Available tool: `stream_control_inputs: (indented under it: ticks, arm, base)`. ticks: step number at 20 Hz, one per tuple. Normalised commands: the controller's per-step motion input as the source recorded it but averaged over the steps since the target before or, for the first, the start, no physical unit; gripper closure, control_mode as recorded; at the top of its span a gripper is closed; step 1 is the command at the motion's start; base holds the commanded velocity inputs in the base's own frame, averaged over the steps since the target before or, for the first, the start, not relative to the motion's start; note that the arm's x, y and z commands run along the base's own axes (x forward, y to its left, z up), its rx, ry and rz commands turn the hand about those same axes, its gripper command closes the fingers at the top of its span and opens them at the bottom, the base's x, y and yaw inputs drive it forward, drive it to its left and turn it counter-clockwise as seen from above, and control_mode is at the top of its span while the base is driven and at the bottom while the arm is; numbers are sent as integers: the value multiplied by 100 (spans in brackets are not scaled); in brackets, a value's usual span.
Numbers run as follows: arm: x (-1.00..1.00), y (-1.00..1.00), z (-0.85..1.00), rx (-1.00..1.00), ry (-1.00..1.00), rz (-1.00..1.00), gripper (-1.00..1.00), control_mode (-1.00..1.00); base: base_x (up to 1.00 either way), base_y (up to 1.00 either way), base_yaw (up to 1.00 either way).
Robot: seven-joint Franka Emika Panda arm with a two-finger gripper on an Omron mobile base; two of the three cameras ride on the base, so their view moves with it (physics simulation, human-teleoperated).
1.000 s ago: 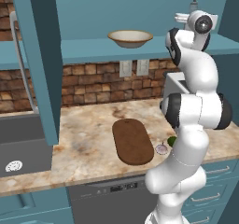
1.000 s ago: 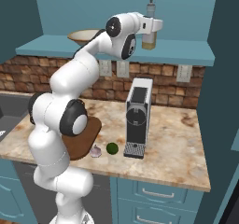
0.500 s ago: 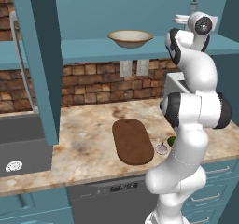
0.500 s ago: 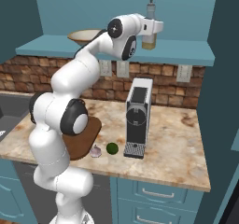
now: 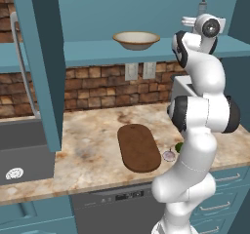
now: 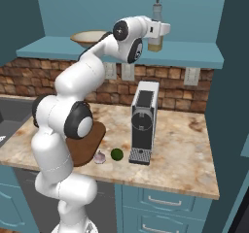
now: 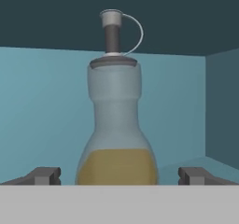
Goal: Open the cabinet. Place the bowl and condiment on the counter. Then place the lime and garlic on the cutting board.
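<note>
My pincer (image 7: 116,175) stands wide, fingertips flanking the upright condiment bottle (image 7: 116,125) on the open cabinet (image 6: 194,57) shelf; the bottle's base is cut off, any contact hard to judge.

- Clear glass-like condiment bottle (image 7: 116,125) with yellowish-olive liquid: smooth, translucent; cap grey and matt.
- Beige-tan marbled stone counter (image 5: 93,145): polished, blotchy brown veining.
- Dark brown oval wooden cutting board (image 5: 138,146): matt, fine grain.
- Teal-blue painted cabinet (image 5: 44,62): smooth satin; handle brushed silver metal.
- Cream bowl with brown rim (image 5: 136,40): ceramic-looking, matt.
- Brick backsplash (image 5: 97,84): rough.
</note>
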Motion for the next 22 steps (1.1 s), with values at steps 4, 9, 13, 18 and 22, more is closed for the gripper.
stream_control_inputs:
  ticks: [4, 9, 13, 18, 22]
  arm:
    - [13, 0, 0, 0, 0, 0, -100, -100]
    - [11, 0, 0, 0, 0, 0, -100, -100]
    - [11, -1, 0, 0, 0, 0, -100, -100]
    - [9, -9, -2, 0, 0, 1, 100, -100]
    - [2, -17, -1, 2, 0, 1, 100, -100]
  base:
    - [0, 0, 0]
    - [0, 0, 0]
    - [0, 0, 0]
    - [0, 0, 0]
    - [0, 0, 0]
